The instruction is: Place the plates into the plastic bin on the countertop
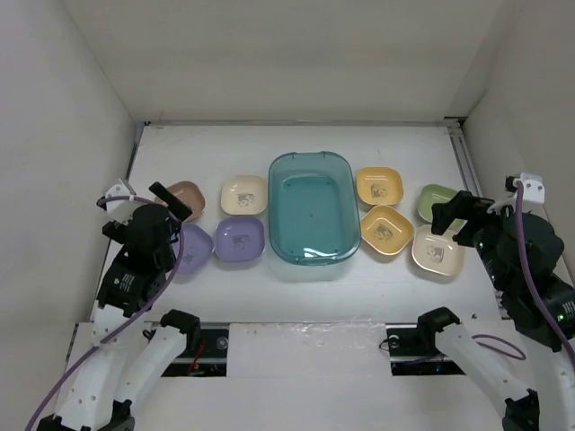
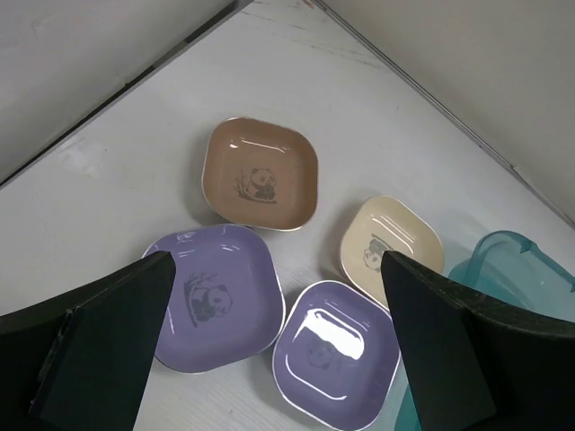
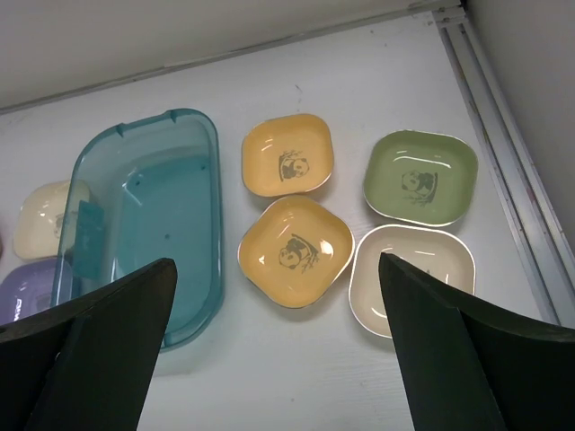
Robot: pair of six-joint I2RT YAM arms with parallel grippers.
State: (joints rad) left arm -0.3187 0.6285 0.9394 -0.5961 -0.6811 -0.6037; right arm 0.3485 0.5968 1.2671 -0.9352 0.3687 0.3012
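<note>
Left hand [image 2: 276, 260] jaws apart above purple plates [image 2: 216, 296]; right hand [image 3: 276, 262] jaws apart, seemingly above cream plate [image 3: 409, 244]

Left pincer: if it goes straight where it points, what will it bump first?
Most likely a purple plate. The open left pincer aims between two of them, left purple plate and right purple plate. Depth is unclear, so I can't tell which it meets first.

No lettering, number or brand mark is legible anywhere. The only print is a small panda-and-bamboo motif at each dish centre. It is clearest on the brown plate [image 2: 260, 172] and purple plate [image 2: 216, 294] ahead of and between the left fingers [image 2: 90, 350], and on the yellow-orange plate [image 3: 295, 251] and green plate [image 3: 420, 178] between the right fingers [image 3: 99, 350].
</note>
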